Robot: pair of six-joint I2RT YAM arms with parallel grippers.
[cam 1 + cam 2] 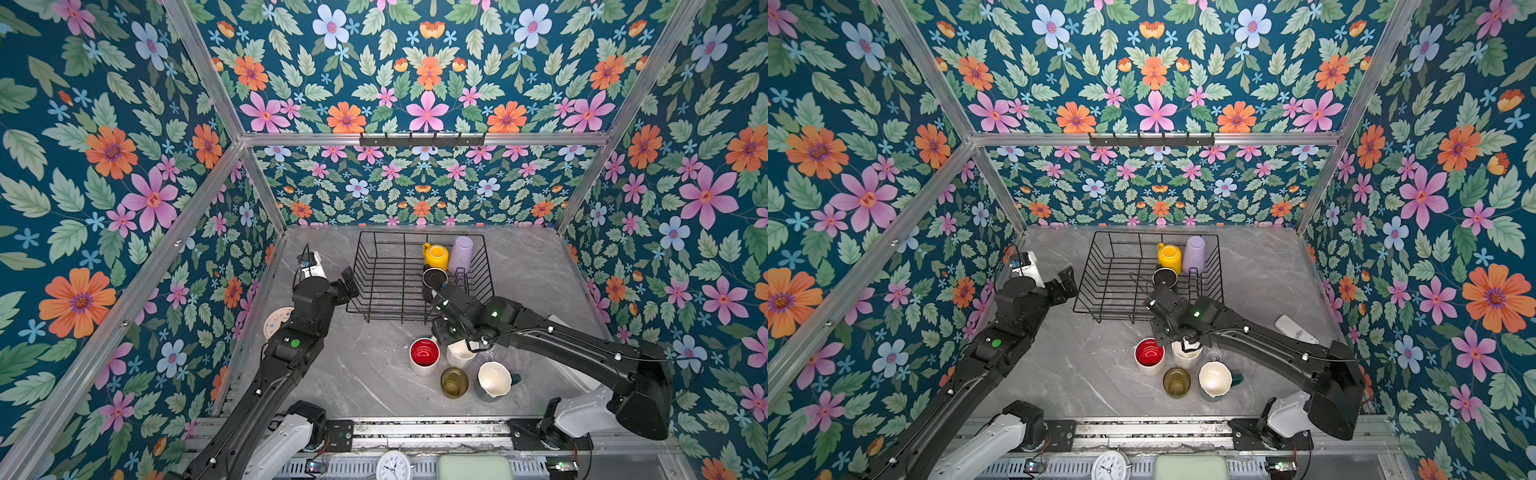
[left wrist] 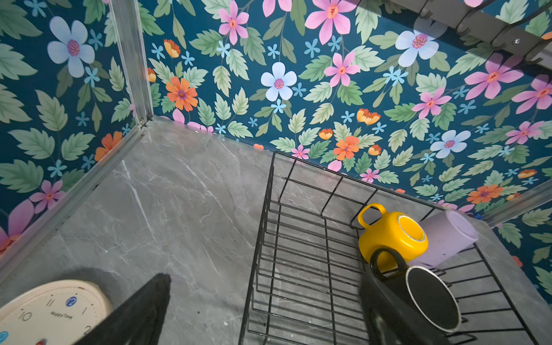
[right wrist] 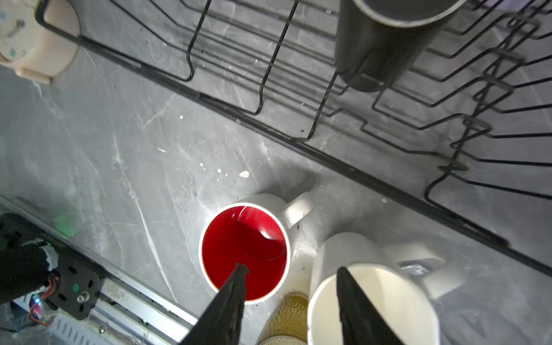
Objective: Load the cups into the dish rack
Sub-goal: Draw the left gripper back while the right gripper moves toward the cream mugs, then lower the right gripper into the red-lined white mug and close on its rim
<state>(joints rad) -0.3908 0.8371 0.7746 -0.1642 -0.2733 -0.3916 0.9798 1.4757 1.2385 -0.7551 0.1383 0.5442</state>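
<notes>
Sitting at 12 o'clock on the grey marble counter (image 1: 353, 374), the black wire dish rack (image 1: 386, 274) has a yellow mug (image 1: 436, 255), a lilac tumbler (image 1: 461, 253) and a black mug (image 1: 432, 280) along its 1-to-3 o'clock side. Loose at the counter's 5 o'clock are a white mug with red inside (image 1: 424, 355), a cream mug (image 1: 459, 355), an amber glass (image 1: 454, 382) and a teal mug with white inside (image 1: 493, 380). The right hand (image 3: 289, 268) is half-open above the red-lined and cream mugs, not pinching. The left hand (image 1: 348, 284) is wide and empty at the rack's 9 o'clock.
</notes>
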